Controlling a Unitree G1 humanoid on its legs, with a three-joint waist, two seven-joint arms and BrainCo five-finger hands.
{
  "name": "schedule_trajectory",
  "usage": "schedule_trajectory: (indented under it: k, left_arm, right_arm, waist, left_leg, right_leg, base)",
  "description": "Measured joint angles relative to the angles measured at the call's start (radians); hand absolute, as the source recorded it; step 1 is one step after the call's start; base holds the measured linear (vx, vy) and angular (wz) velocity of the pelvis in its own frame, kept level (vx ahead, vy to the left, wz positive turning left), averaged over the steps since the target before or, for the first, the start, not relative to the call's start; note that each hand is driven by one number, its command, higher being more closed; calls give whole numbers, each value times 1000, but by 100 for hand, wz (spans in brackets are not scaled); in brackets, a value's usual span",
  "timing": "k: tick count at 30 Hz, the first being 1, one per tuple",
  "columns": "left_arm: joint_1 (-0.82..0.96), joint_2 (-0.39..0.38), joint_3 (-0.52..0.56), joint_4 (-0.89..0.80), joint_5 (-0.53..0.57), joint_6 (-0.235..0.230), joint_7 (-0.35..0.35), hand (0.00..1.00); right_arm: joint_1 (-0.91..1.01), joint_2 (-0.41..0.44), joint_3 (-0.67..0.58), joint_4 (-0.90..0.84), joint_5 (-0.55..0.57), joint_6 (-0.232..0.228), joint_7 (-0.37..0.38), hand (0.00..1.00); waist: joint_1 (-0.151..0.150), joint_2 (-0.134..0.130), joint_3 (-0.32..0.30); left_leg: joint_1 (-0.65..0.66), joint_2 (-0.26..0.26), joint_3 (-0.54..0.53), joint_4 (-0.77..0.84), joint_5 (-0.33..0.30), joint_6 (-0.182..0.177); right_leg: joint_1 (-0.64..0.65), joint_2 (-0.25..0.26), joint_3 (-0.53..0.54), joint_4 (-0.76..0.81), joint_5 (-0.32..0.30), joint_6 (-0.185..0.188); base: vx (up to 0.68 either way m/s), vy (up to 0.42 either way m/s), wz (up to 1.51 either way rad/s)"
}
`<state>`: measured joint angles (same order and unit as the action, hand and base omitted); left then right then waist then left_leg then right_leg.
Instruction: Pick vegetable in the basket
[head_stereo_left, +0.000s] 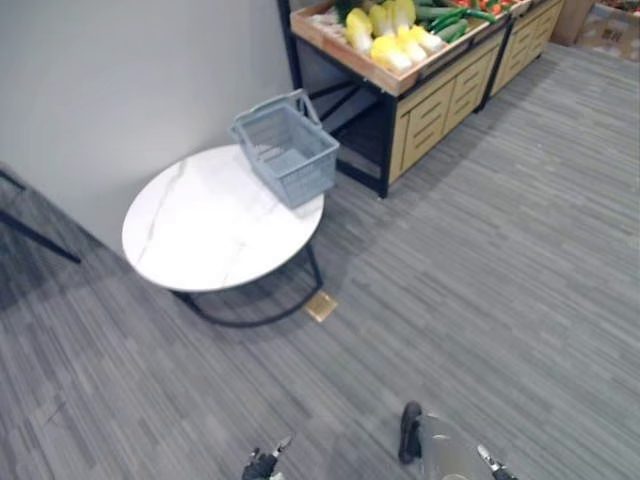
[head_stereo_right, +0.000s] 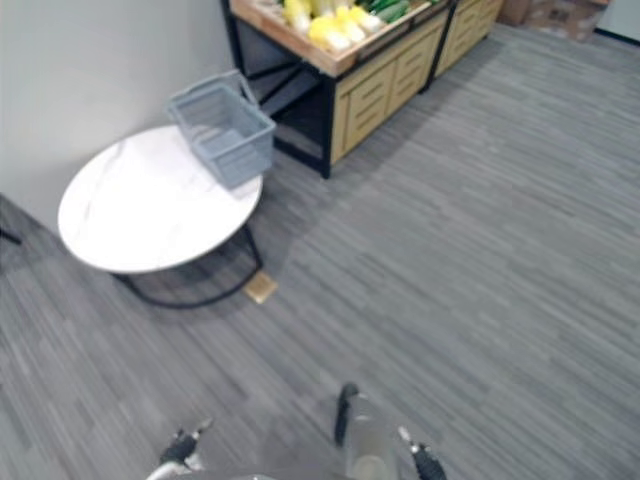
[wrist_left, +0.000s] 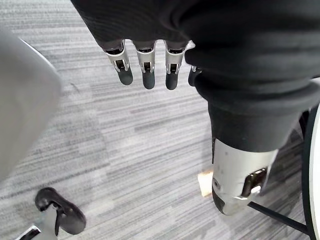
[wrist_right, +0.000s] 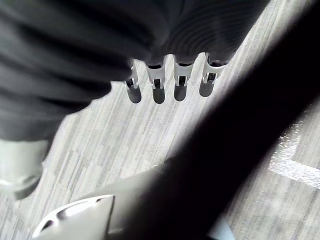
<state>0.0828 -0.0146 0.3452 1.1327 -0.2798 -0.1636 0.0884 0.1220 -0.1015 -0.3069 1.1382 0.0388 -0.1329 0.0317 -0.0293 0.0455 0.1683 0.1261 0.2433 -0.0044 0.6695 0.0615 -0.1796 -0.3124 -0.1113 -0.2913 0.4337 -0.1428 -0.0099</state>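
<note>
Basket (head_stereo_left: 287, 150): empty. Vegetables (head_stereo_left: 395, 35): on stand (head_stereo_left: 440, 100) beyond basket, none picked. Left hand (wrist_left: 146, 70), right hand (wrist_right: 159, 87): fingers slack, empty.

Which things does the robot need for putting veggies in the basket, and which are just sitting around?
For the job: grey basket; yellow vegetables and green vegetables on the wooden stand; left robot hand and right robot hand, both open and empty.

Just sitting around: round white table under the basket; small tan square on the floor beside it.
</note>
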Motion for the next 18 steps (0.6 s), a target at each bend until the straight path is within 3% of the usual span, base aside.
schedule_trajectory:
  k: [1, 2, 3, 6, 8, 9, 11, 13, 14, 15, 16, 18]
  left_arm:
    - [-2, 3, 7, -1, 0, -1, 2, 0]
    - [-2, 12, 15, -3, -11, 0, 1, 0]
    - [-1, 16, 18, -9, -11, 0, 3, 0]
    - [-4, 14, 15, -32, -12, -5, 3, 0]
    - [-8, 19, 11, -38, -13, -12, 7, 0]
    - [-10, 18, 10, -38, -12, -12, 9, 0]
    - [-11, 17, 5, -37, -10, -21, 25, 0]
    - [-9, 15, 17, -39, -10, -25, 29, 0]
    - [-9, 18, 17, -40, -10, -32, 37, 0]
    - [-9, 19, 16, -40, -8, -32, 42, 0]
    - [-10, 21, 13, -40, -1, -33, 51, 0]
    - [-10, 58, -8, -34, 26, -31, 67, 0]
  right_arm:
    - [-1, -5, 0, 6, 0, 1, -2, 0]
    - [-12, -7, 0, 18, 1, 3, -3, 0]
    - [-19, -5, 0, 15, 1, 4, -5, 0]
    - [-43, -10, -12, 20, 3, 3, -8, 0]
    - [-73, -7, -31, 18, 7, 2, -20, 0]
    - [-75, -5, -34, 17, 7, 2, -25, 0]
    - [-75, 4, -33, 11, 9, -2, -29, 0]
    - [-60, 5, 5, -3, 52, -4, -30, 0]
    - [-46, 8, 21, -3, 66, -4, -30, 0]
    - [-42, 9, 25, -3, 80, -3, -30, 0]
    - [-38, 21, 24, 0, 82, -3, -30, 0]
    - [-46, 47, 27, 4, 82, -4, -26, 0]
  waist:
    - [4, 1, 10]
    - [6, -2, 21]
    - [6, -5, 23]
    - [13, -9, 23]
    - [27, -10, 23]
    - [35, -11, 23]
    - [38, -16, 23]
    - [40, -20, 22]
    - [47, -30, 16]
    - [51, -36, 12]
    - [54, -45, -3]
    - [54, -81, -29]
  left_leg:
    - [-97, 24, 8, 217, 0, -18]
    - [-165, 40, 59, 364, -46, -5]
    - [-207, 37, 97, 411, -88, 9]
    - [-328, 4, 199, 353, -186, 22]
    - [-402, -30, 286, 81, -232, 63]
    - [-400, -40, 300, -12, -229, 70]
    - [-372, -61, 346, -412, -150, 130]
    - [-381, -42, 392, -534, -113, 141]
    - [-390, -36, 436, -516, -62, 142]
    - [-391, -43, 455, -502, -23, 158]
    - [-392, -62, 491, -492, 12, 195]
    - [-394, -110, 488, -489, -22, 234]
  right_leg:
    - [80, 16, -12, -36, -18, -15]
    - [178, 27, -21, -87, -34, -24]
    - [250, 29, -27, -128, -41, -23]
    - [373, 33, -42, -236, -28, 5]
    - [456, 42, -46, -333, -12, 32]
    - [480, 42, -49, -351, -11, 40]
    - [560, 29, -71, -409, -24, 84]
    - [605, 2, -85, -417, -53, 131]
    - [630, -26, -87, -416, -72, 161]
    - [637, -42, -87, -415, -74, 163]
    - [643, -68, -84, -399, -67, 156]
    - [606, -111, -57, -342, -7, 120]
  base:
    - [718, -254, 17]
    - [569, -172, 18]
    - [429, -118, 16]
    - [393, -72, 9]
    - [396, 10, -9]
    - [520, 77, -12]
    - [499, 147, -4]
    - [460, 238, 10]
    - [465, 274, 15]
    - [486, 294, 19]
    - [530, 309, 31]
    - [596, 360, 35]
